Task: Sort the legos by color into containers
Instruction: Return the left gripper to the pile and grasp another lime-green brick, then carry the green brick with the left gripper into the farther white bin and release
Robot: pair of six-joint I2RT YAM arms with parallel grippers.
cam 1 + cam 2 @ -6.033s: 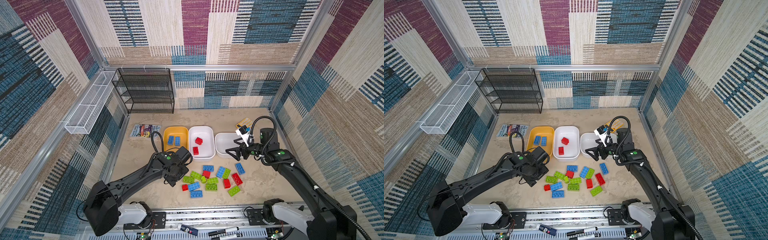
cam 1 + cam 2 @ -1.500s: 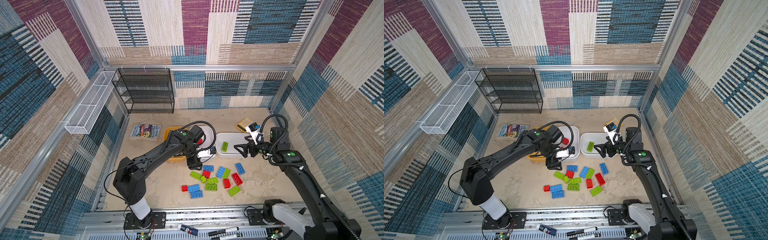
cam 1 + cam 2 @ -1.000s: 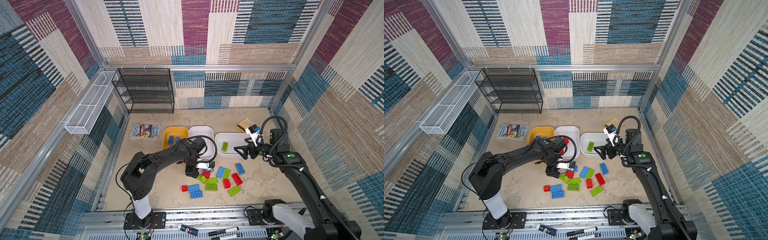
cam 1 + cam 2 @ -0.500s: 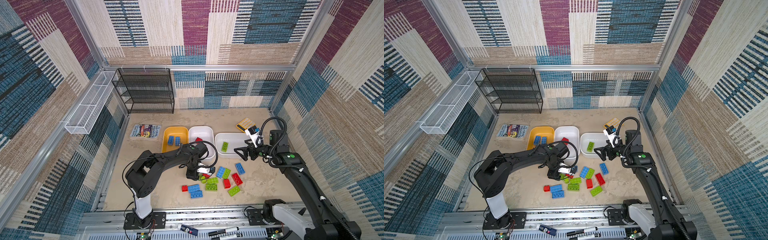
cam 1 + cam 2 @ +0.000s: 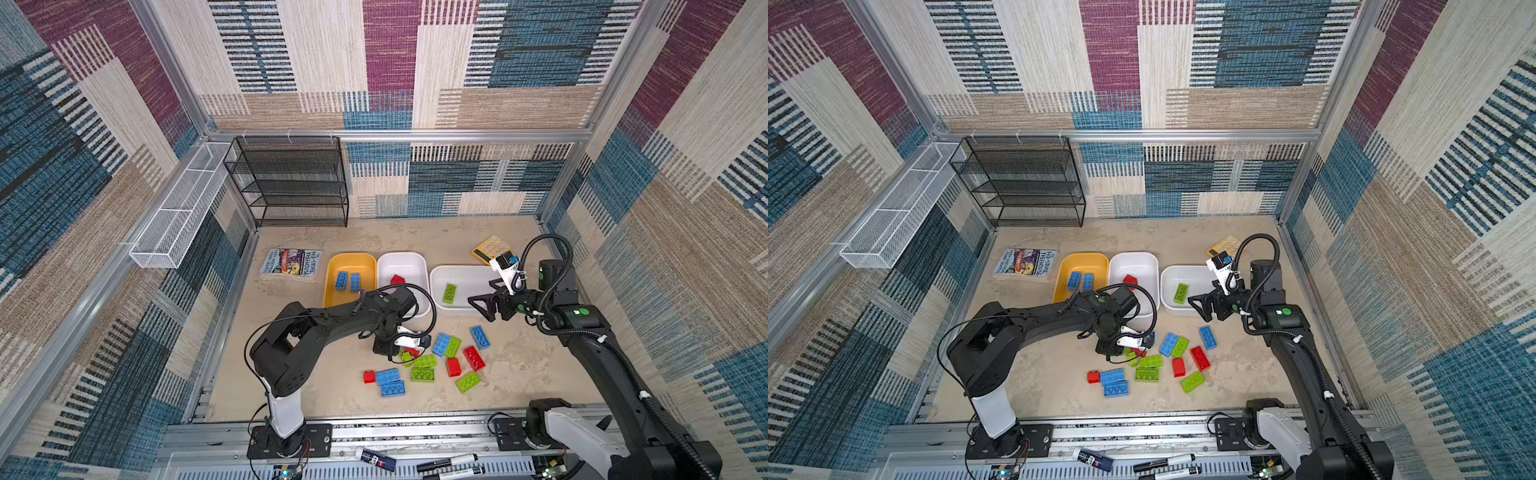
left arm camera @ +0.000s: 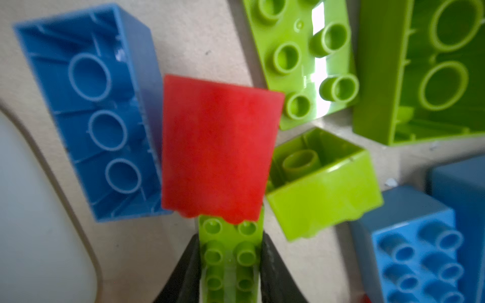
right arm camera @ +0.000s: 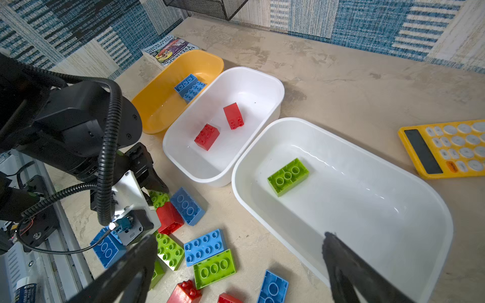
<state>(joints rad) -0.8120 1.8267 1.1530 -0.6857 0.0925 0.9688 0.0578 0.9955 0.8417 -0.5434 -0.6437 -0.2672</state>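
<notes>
Down in the loose pile of legos [image 5: 424, 365], my left gripper [image 6: 230, 244] is shut on a lime green lego [image 6: 229, 253], one finger against each long side. A red lego [image 6: 217, 147] lies over its far end, with an upturned blue lego [image 6: 97, 110] beside it. My right gripper [image 5: 480, 309] hangs open and empty over the front rim of the right white container [image 5: 465, 270], which holds one green lego [image 7: 288, 176]. Two red legos [image 7: 207, 136] lie in the middle white container [image 7: 252, 84], and two blue legos [image 5: 348, 281] in the yellow container [image 5: 351, 259].
A yellow calculator [image 5: 490, 248] lies behind the right container. A book [image 5: 291, 262] sits left of the yellow one. A black mesh rack [image 5: 291, 183] stands at the back left, and a white wire basket [image 5: 178, 208] hangs on the left wall. Markers [image 5: 449, 461] lie on the front rail.
My left gripper has dropped from beside the containers into the pile and closed on the green lego. The right arm has barely moved and stays open.
</notes>
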